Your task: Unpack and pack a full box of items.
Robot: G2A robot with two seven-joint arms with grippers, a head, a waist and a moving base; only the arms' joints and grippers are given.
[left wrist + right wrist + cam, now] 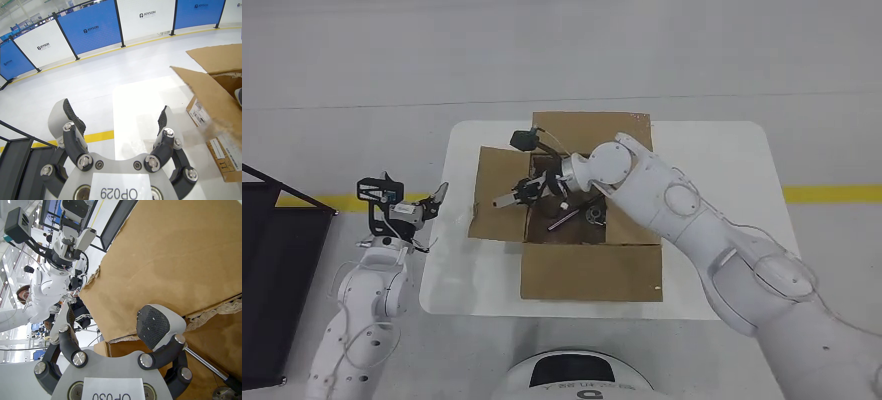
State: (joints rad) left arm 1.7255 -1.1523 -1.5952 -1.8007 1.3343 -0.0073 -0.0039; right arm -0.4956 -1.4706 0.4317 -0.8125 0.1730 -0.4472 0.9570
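Note:
An open cardboard box (587, 270) stands in the middle of the white table (722, 170), flaps spread outward. My right gripper (510, 198) hangs over the box's left side, open. In the right wrist view the right gripper (111, 321) has the edge of the left flap (160, 256) between its fingers; I cannot tell whether they touch it. A metal rod with a dark handle (208, 366) lies on the box floor, also seen as a rod tool (564, 218) beside a round black part (592, 215). My left gripper (118, 115) is open and holds nothing, near the table's left edge, away from the box (217, 94).
A black rack (272, 260) stands on the floor left of the table, close under the left arm (19, 151). Bare table (147, 106) lies between the left gripper and the box. Blue and white barrier panels (90, 34) fence the floor beyond.

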